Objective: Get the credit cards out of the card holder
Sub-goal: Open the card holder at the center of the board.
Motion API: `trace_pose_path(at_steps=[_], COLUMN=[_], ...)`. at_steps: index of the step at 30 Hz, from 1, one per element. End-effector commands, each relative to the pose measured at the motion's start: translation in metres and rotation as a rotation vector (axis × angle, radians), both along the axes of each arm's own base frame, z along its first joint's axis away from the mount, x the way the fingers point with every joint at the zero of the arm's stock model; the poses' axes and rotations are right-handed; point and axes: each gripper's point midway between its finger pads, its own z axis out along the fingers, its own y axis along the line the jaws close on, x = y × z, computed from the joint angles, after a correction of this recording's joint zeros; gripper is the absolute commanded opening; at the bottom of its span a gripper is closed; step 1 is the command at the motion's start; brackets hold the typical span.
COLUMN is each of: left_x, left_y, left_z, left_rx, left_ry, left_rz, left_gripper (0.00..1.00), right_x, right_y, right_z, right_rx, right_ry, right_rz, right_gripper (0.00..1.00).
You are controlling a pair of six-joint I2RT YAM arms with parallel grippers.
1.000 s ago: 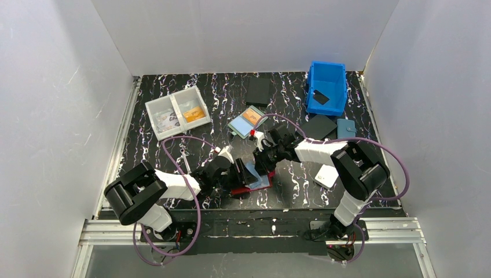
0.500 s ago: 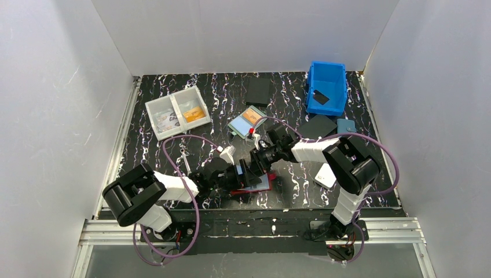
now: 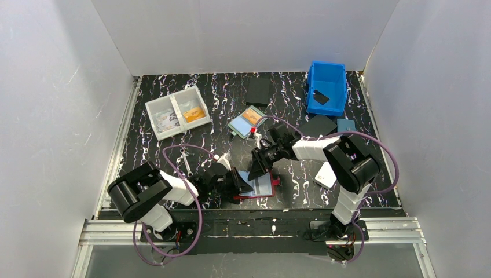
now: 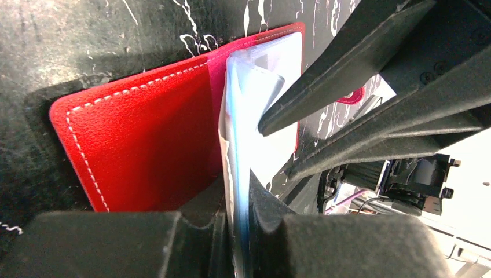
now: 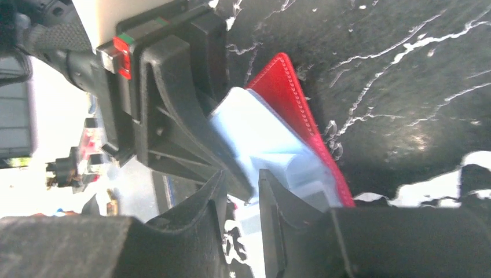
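One card holder (image 4: 145, 139) | left jaws pinch its light-blue plastic sleeves, count unclear | right jaws apart, touching them

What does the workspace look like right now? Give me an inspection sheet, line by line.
Surface: black marbled table.
Job's things: red card holder open near front edge; its light-blue plastic sleeves showing.
Clutter: blue bin, white divided tray, teal-framed case.
Grippers: left gripper jaws shut on card holder's light-blue layer; right gripper jaws slightly apart beside it.
Cables: purple cables loop over table.
Surroundings: white walls.
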Motion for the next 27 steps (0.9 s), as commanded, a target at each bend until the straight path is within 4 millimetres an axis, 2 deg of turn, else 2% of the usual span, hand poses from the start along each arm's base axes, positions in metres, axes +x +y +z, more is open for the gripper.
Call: trace_pose_path(at_steps=[1,3,5,9,11,14,16,19,24,27], left_x=[-0.01,-0.009,-0.007,-0.003,-0.001,0.0,0.0,0.002,0.002,0.002], left_y=[0.036,0.038,0.04,0.042,0.04,0.038,0.037,0.039,0.048,0.057], left_z=[-0.041,-0.041,-0.04,-0.038,-0.037,-0.039,-0.04,-0.039,-0.039,-0.041], left_rx=[0.161,0.157,0.153,0.147,0.145,0.147,0.144,0.137,0.137,0.138], left_ry=[0.089,0.089,0.093,0.086,0.083,0.09,0.097,0.099,0.094,0.097], left_rz=[0.079,0.097,0.126,0.156,0.158,0.156,0.157,0.173,0.206,0.231], left_gripper=[0.09,0.1,0.11,0.13,0.14,0.14,0.16,0.17,0.28,0.3], right_x=[0.016,0.017,0.015,0.007,0.006,0.003,0.001,0.004,0.01,0.018], right_y=[-0.014,-0.02,-0.024,-0.028,-0.029,-0.029,-0.026,-0.024,-0.025,-0.029], right_z=[0.006,0.007,0.012,0.024,0.019,0.006,-0.004,-0.02,-0.035,-0.045], right_rx=[-0.048,-0.059,-0.05,0.002,-0.015,-0.069,-0.109,-0.187,-0.252,-0.312], right_ry=[-0.194,-0.258,-0.314,-0.389,-0.417,-0.401,-0.393,-0.391,-0.382,-0.393], right_rz=[0.067,0.113,0.161,0.222,0.227,0.234,0.238,0.215,0.173,0.144], right_gripper=[0.36,0.37,0.44,0.52,0.52,0.47,0.35,0.26,0.22,0.21])
